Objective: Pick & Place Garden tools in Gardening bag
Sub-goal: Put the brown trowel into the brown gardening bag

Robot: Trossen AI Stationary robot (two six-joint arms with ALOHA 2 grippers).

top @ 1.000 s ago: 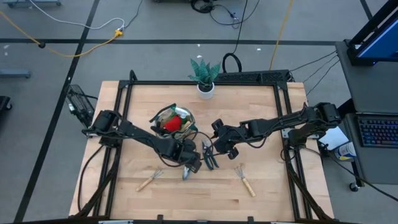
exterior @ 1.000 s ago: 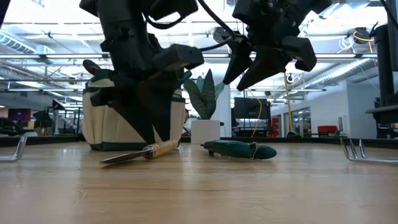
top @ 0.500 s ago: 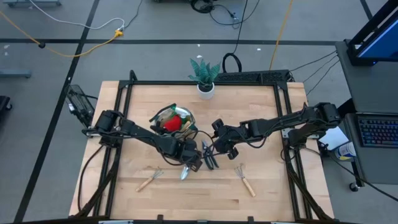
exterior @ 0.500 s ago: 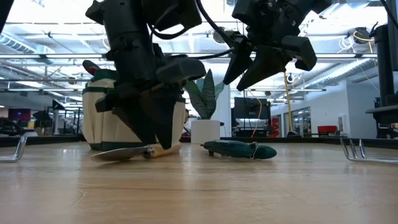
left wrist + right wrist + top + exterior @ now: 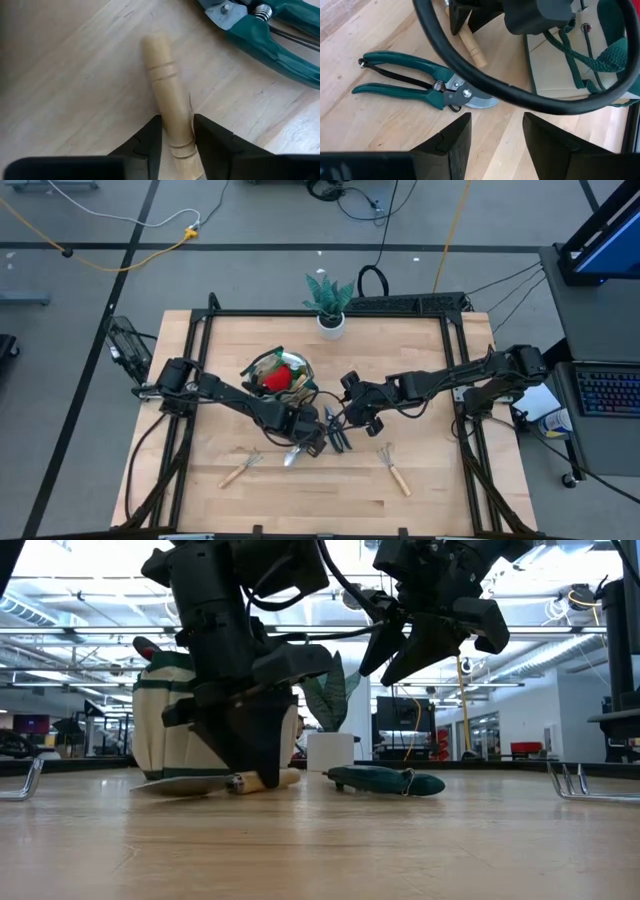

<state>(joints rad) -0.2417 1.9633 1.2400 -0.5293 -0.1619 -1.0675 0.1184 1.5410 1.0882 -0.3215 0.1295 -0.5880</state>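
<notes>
Fingers [image 5: 150,142] of left gripper [image 5: 175,145] flank trowel's wooden handle [image 5: 167,115], nearly touching.
Right gripper [image 5: 492,131] spread empty above pruning shears [image 5: 420,87].

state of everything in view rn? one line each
left gripper: down at the table, fingers either side of the trowel handle
trowel: flat on the table
right gripper: open, empty, above the shears
pruning shears: lying closed on the table
gardening bag: upright
two rakes: flat on the table
</notes>
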